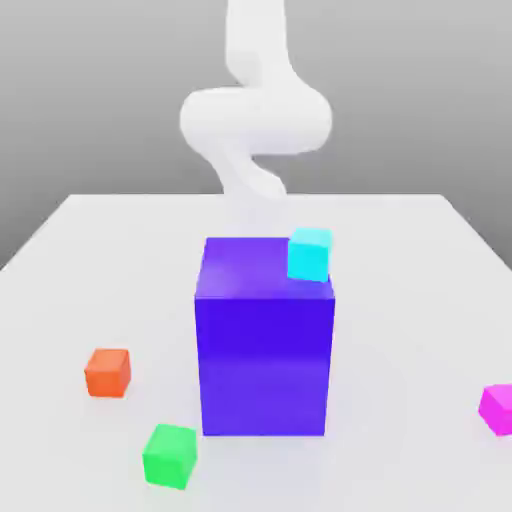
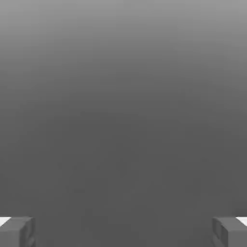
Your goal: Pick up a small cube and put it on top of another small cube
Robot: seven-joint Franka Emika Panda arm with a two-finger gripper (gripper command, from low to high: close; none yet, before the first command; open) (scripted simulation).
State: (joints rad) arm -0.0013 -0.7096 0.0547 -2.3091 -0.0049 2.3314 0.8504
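Hand view: end effector (image 2: pixel 123 231) wide open, empty; exterior view: cyan cube (image 1: pixel 309 254) atop blue block (image 1: pixel 265 350).

White tabletop (image 1: pixel 120 250), plain grey backdrop (soft, even light)

1 small cube (image 1: pixel 309 254) sits atop the big block (image 1: pixel 265 340).

A large blue-violet block (image 1: pixel 265 350) stands upright mid-table (image 1: pixel 420 260), apparently resting flat on the white surface.
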